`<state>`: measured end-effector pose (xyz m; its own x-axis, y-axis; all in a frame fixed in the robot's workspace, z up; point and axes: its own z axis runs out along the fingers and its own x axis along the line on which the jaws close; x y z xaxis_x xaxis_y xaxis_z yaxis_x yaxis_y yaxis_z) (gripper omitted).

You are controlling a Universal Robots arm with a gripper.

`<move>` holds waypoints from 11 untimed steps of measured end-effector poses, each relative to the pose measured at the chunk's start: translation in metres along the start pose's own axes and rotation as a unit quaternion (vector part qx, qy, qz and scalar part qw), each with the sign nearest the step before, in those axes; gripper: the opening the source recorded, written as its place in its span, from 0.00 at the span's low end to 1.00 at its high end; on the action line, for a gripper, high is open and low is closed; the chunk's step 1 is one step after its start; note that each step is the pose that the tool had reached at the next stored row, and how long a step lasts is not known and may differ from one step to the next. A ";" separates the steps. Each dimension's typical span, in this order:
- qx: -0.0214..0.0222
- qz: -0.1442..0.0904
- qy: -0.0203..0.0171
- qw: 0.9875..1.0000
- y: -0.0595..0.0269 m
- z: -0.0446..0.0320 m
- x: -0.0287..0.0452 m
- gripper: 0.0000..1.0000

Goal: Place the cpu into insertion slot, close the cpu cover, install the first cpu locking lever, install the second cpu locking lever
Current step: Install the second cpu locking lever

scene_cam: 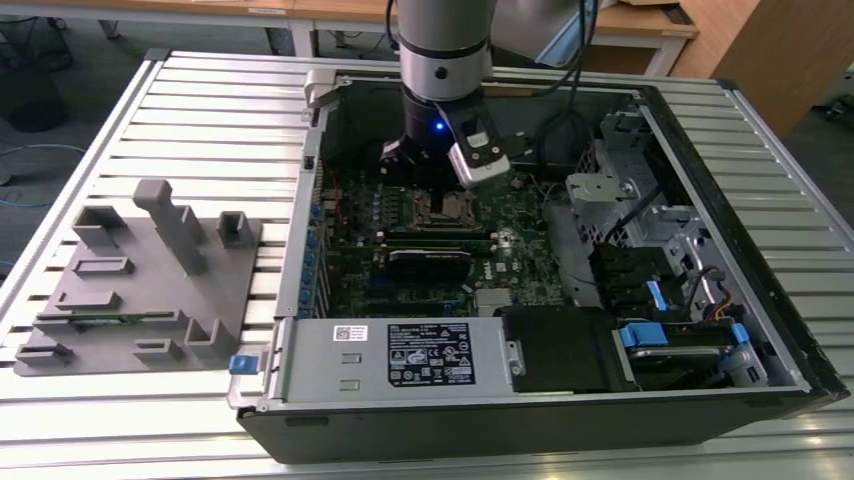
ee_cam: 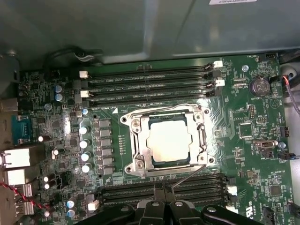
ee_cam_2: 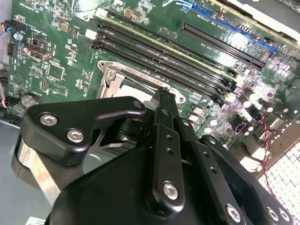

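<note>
With the side panel off, one open computer case (scene_cam: 747, 330) lies on the slatted tabletop (scene_cam: 200, 110), beside one grey fixture block (scene_cam: 140, 285) at the exterior view's left. One arm (scene_cam: 445, 60) comes straight down into the case, wrist vertical, with the gripper (scene_cam: 430, 170) low over the socket area. One labelled power-supply box (scene_cam: 394, 355) sits along the near case edge. One green motherboard (ee_cam: 243, 108) fills the case floor. Memory: four long black slots (ee_cam: 150, 86) on one side of the socket, and a second bank (ee_cam: 164, 190) on the other side, count unclear behind the gripper. One insertion slot (ee_cam: 168, 140), silver-rimmed, mid-board. One cpu cover (ee_cam: 138, 140) lies flat, framing the chip. One cpu (ee_cam: 169, 140) is seated in the slot, with its grey top showing through the cover cut-out. One thin lever wire (ee_cam: 187, 176) runs diagonally from the socket edge toward the gripper tips (ee_cam: 164, 187). The fingers (ee_cam_2: 161, 101) are pressed together, nothing held, in both wrist views. The tips sit just beside the socket frame; contact with the lever cannot be told.
</note>
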<state>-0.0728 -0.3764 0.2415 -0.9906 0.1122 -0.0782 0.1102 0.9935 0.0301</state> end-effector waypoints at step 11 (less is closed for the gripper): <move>0.000 0.000 0.000 1.000 -0.0005 0.0052 0.0023 0.11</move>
<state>-0.0747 -0.3765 0.2361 -0.9906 0.1120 -0.0783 0.1101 0.9935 0.0291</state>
